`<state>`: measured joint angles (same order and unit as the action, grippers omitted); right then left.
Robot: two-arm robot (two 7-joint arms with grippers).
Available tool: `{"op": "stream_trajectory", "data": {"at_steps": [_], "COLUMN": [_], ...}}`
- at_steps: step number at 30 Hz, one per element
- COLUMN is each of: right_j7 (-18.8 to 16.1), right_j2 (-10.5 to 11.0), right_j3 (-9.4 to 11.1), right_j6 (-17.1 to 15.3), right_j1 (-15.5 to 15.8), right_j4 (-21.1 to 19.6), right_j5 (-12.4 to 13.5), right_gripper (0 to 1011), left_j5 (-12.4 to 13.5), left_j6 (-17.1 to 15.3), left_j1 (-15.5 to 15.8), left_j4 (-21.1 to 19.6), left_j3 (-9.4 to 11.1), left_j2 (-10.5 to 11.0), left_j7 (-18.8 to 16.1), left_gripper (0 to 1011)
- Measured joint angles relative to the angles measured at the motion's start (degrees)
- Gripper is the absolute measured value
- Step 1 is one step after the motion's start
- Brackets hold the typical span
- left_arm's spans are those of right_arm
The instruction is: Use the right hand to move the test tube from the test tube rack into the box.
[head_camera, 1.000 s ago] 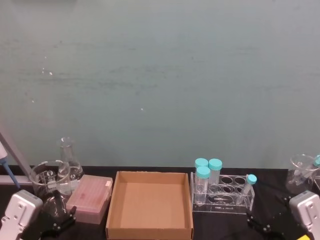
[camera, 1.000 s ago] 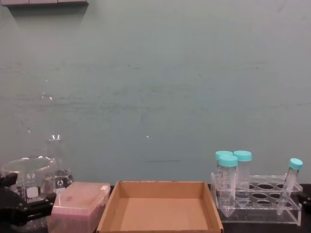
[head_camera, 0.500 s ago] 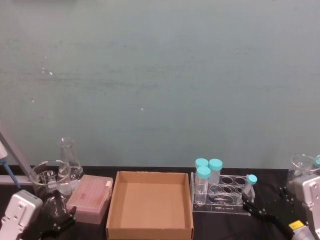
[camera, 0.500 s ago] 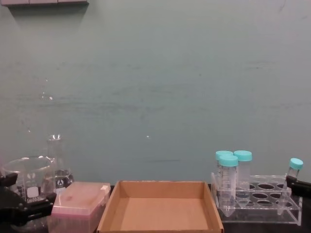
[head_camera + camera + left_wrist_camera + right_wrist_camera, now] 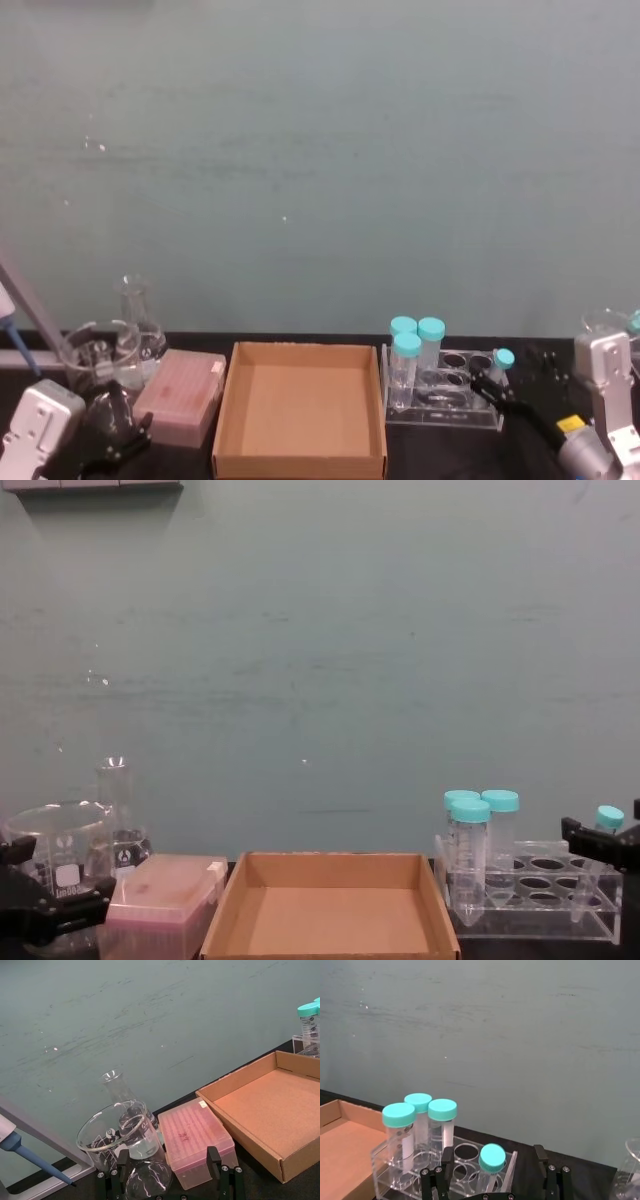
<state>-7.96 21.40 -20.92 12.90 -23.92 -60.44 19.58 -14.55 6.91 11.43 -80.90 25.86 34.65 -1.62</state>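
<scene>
We see the test tube (image 5: 500, 364) standing in the test tube rack (image 5: 440, 416), in a hole at the end of the rack farthest from the box (image 5: 300, 466). It is slim and clear with a small teal cap, and it tilts, its cap leaning outward from the rack.

The right hand (image 5: 493, 1152) is at that same end of the rack. Its two black fingers (image 5: 434, 1177) are spread wide with the tube between them and a gap on each side, so it grips nothing.

Above the rack there is open air in front of the green wall. The holes between the slim tube and the three fat teal-capped tubes (image 5: 407, 346) at the rack's other end stand empty.

The box lies just beside that fat-tube end. Its low wall runs along the rack's side, though we cannot tell whether they touch, and its floor is bare.

The black worktop (image 5: 440, 450) in front of the rack is open. Beyond the rack's tube end, clear glassware (image 5: 603, 328) stands near.

Well away from the rack, past the box and a pink box (image 5: 180, 395), the left hand (image 5: 166, 1160) is parked with its fingers apart. The lower part of a large glass beaker shows between them.
</scene>
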Motion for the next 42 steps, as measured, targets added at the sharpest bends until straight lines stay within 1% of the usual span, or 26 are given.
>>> {"op": "stream_trajectory", "data": {"at_steps": [2,6,16,19,20,22,26,27,29,30,37,39,41,42], "right_j7": [-0.3,-0.4,-0.4,-0.4,-0.4,-0.4,-0.4,-0.4,-0.4,-0.4,-0.4,-0.4,-0.4,-0.4], "right_j2": [-0.5,-1.1,-1.0,-1.0,-1.0,-1.0,-1.0,-1.0,-1.0,-1.0,-0.9,-0.9,-0.9,-0.9], "right_j3": [0.1,0.2,0.2,0.2,0.2,0.2,0.2,0.2,0.2,0.2,0.2,0.2,0.2,0.2], "right_j6": [0.5,0.7,0.7,0.7,0.7,0.7,0.7,0.7,0.7,0.7,0.7,0.7,0.7,0.7], "right_j1": [-0.9,-1.7,-1.6,-1.5,-1.5,-1.5,-1.5,-1.5,-1.4,-1.4,-1.4,-1.4,-1.4,-1.4], "right_j4": [1.2,2.4,2.2,2.2,2.1,2.1,2.0,2.0,2.0,2.0,2.0,1.9,1.9,1.9], "right_j5": [-0.4,-1.5,-1.4,-1.3,-1.3,-1.3,-1.2,-1.2,-1.2,-1.2,-1.2,-1.2,-1.2,-1.2], "right_gripper": [1000,1000,1000,967,929,904,771,771,715,654,452,369,335,286], "left_j5": [0.0,0.0,0.0,0.0,0.0,0.0,0.0,0.0,0.0,0.0,0.0,0.0,0.0,0.0], "left_j6": [0.0,0.0,0.0,0.0,0.0,0.0,0.0,0.0,0.0,0.0,0.0,0.0,0.0,0.0], "left_j1": [0.0,0.0,0.0,0.0,0.0,0.0,0.0,0.0,0.0,0.0,0.0,0.0,0.0,0.0], "left_j4": [0.0,0.0,0.0,0.0,0.0,0.0,0.0,0.0,0.0,0.0,0.0,0.0,0.0,0.0], "left_j3": [0.0,0.0,0.0,0.0,0.0,0.0,0.0,0.0,0.0,0.0,0.0,0.0,0.0,0.0], "left_j2": [0.0,0.0,0.0,0.0,0.0,0.0,0.0,0.0,0.0,0.0,0.0,0.0,0.0,0.0], "left_j7": [0.0,0.0,0.0,0.0,0.0,0.0,0.0,0.0,0.0,0.0,0.0,0.0,0.0,0.0], "left_gripper": [1000,1000,1000,1000,1000,1000,1000,1000,1000,1000,1000,1000,1000,1000]}}
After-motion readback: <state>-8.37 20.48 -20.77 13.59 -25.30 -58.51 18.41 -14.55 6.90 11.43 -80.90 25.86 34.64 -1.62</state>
